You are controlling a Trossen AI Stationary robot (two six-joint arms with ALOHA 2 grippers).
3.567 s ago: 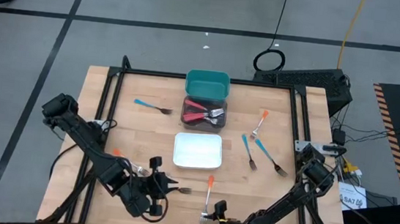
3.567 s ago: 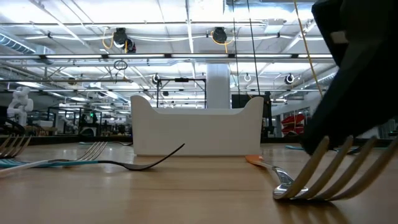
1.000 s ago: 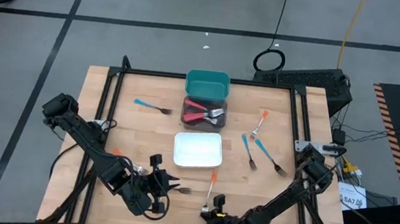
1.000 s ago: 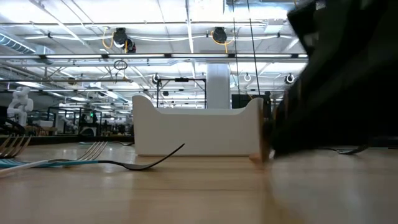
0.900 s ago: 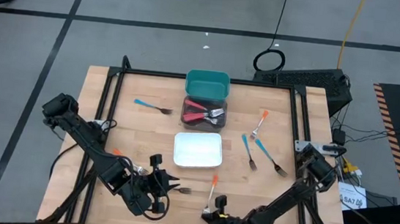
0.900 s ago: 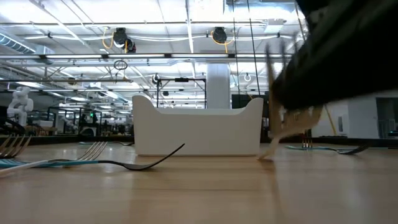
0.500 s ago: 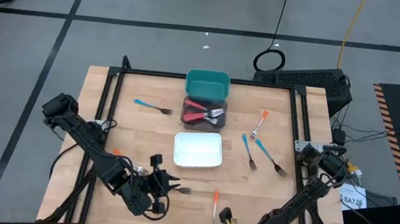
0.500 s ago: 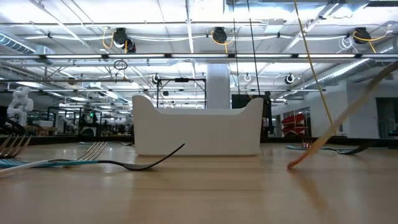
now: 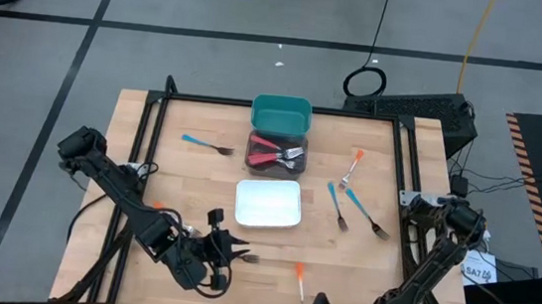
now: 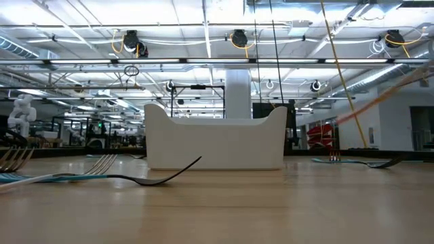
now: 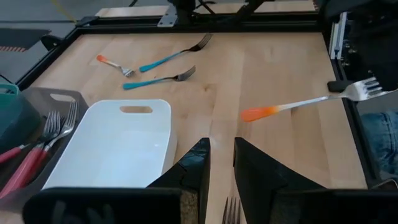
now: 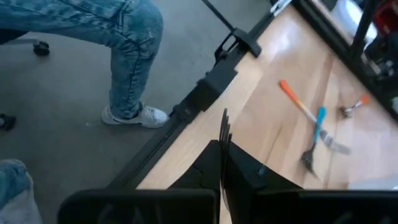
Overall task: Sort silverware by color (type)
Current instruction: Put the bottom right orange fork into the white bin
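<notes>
Taking the table (image 9: 141, 159) as a clock face with its far edge at 12, a blue-handled fork (image 9: 204, 145) lies alone at 10 o'clock. It will probably be a long reach for either arm. At 7 o'clock the left gripper (image 9: 224, 251) hovers well above the table with its jaws slightly parted and nothing between them. A loose fork (image 9: 247, 258) lies below its fingertips. If it closes off-centre there, it could skid that thin fork across the wood rather than lift it. Down the middle sit the teal bin (image 9: 282, 105) at 12, the dark bin (image 9: 251, 156) holding the red-handled forks (image 9: 273, 155), and the white bin (image 9: 268, 204) at the centre. At 6 o'clock the right gripper (image 12: 222, 148) is clenched on the metal head of the orange-handled fork (image 9: 299, 279), lifted clear of the table with the handle pointing away from the jaws. The main risk is here, since the pinch is narrow and sits at one end. On a quick swing the fork could pivot or slip out, then drop short of a bin or into the wrong one. The two arms work close together at the near edge, so their paths could cross. A person's leg (image 12: 134, 56) stands just off the table's edge near this arm. At 3 o'clock three more forks (image 9: 347, 194) lie close together, with the two blue ones almost touching, so a grab there may drag a neighbour.
</notes>
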